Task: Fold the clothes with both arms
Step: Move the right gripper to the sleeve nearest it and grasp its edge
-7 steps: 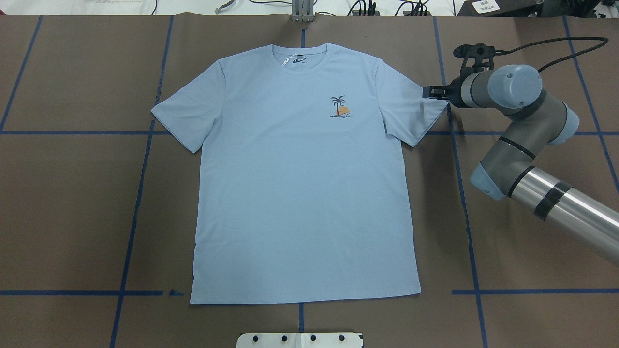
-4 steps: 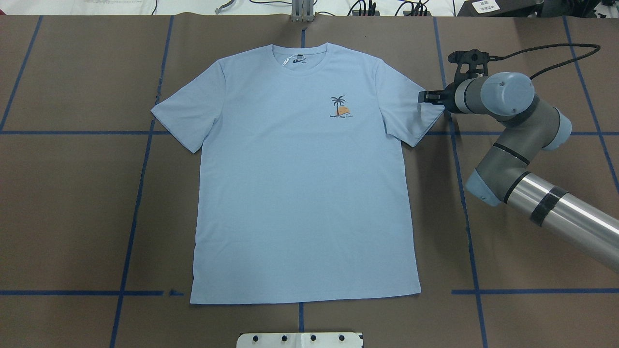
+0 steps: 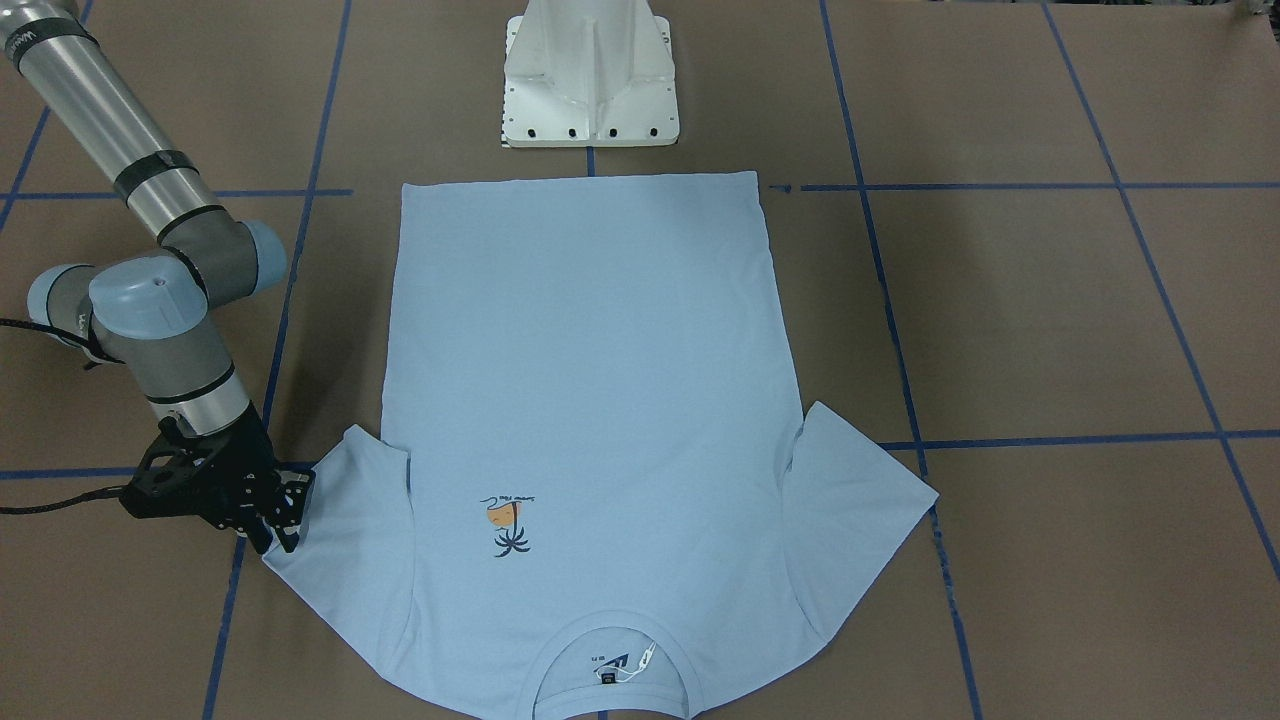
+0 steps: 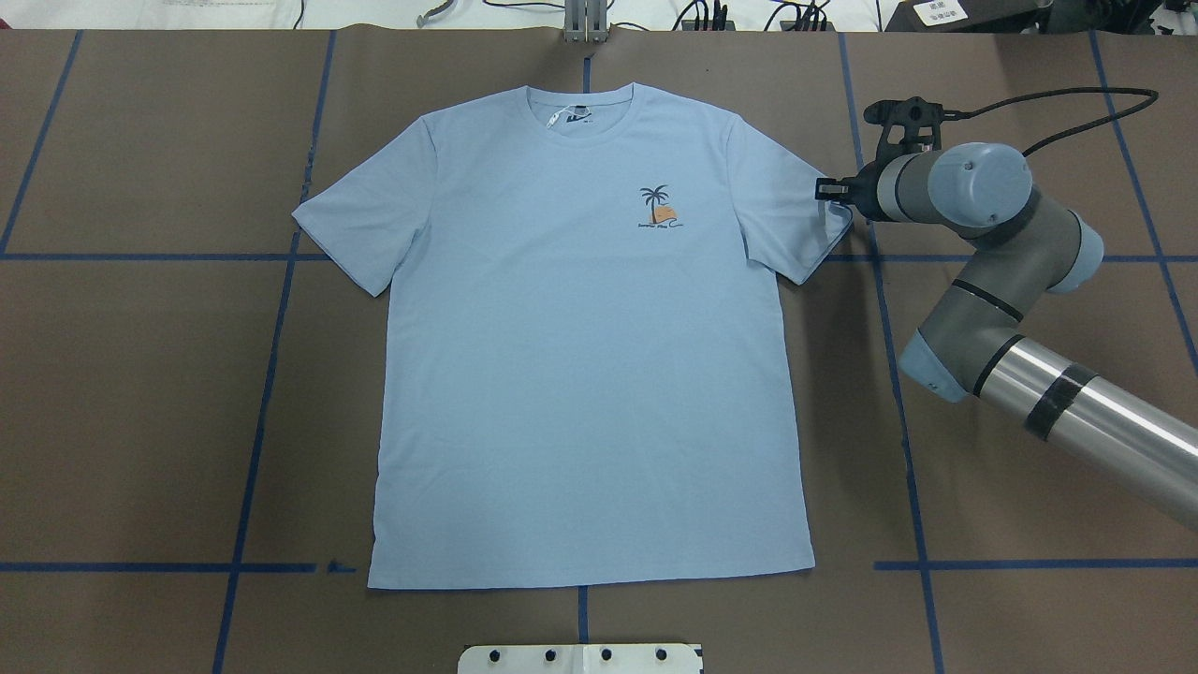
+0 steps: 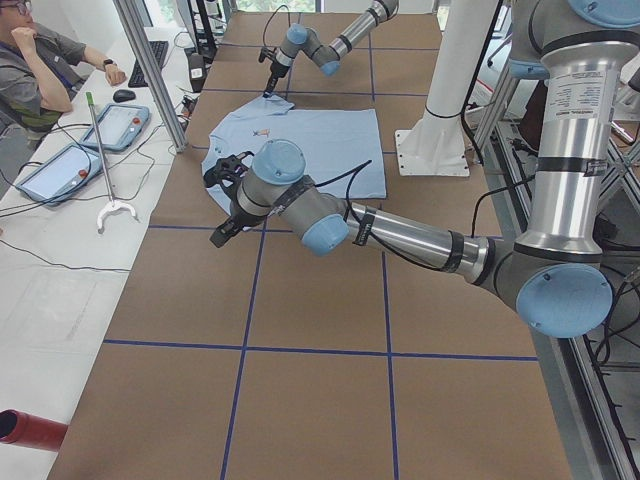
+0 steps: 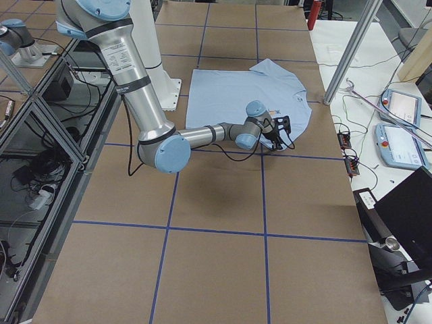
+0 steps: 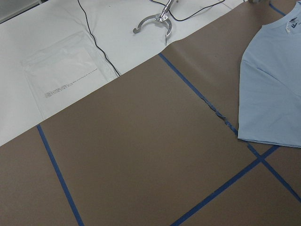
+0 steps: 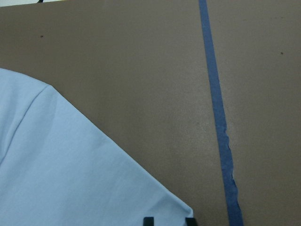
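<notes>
Light, limp T-shirt (image 4: 580, 374) flat at centre of desk (image 4: 140, 374), collar to 12 o'clock; right arm (image 4: 973, 178) jaws slightly apart astride the 2 o'clock sleeve corner (image 4: 838, 223), apparently holding nothing; left arm (image 5: 400, 235) jaws wide open; hem pinch likely best, since thin cloth slips.

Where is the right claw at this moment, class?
In the overhead view, the right claw is on the right side, at a sleeve tip of the T-shirt, beside a blue tape line.
</notes>
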`<act>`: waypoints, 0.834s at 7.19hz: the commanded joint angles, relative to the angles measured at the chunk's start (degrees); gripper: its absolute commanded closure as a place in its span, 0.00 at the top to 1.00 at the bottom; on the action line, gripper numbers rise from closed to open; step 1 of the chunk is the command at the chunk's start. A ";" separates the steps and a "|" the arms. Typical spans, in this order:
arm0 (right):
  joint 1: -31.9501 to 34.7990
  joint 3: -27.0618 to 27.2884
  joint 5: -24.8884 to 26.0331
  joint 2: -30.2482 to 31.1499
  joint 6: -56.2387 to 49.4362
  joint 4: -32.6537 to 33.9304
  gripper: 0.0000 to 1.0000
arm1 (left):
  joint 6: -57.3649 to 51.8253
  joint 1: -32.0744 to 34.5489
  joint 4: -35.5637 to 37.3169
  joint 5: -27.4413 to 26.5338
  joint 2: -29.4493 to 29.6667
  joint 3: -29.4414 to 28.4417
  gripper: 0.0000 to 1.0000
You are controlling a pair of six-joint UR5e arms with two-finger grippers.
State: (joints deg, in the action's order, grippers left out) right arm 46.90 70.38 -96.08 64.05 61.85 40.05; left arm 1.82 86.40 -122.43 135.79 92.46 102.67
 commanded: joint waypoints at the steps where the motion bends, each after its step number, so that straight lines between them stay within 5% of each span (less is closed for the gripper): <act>1: 0.13 3.08 -0.16 2.37 0.02 0.03 0.00 | 0.02 0.00 0.00 0.00 0.00 -0.01 1.00; 5: 0.13 4.95 -0.25 3.63 -0.06 0.47 0.00 | 0.02 0.00 0.00 0.00 0.00 0.16 1.00; 6: 0.04 4.60 -0.16 3.10 -0.76 0.64 0.44 | 0.02 0.00 0.00 0.00 0.00 -0.01 1.00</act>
State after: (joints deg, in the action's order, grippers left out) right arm 47.02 75.27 -96.35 67.55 61.63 40.49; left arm 1.85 86.40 -122.43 135.79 92.46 102.77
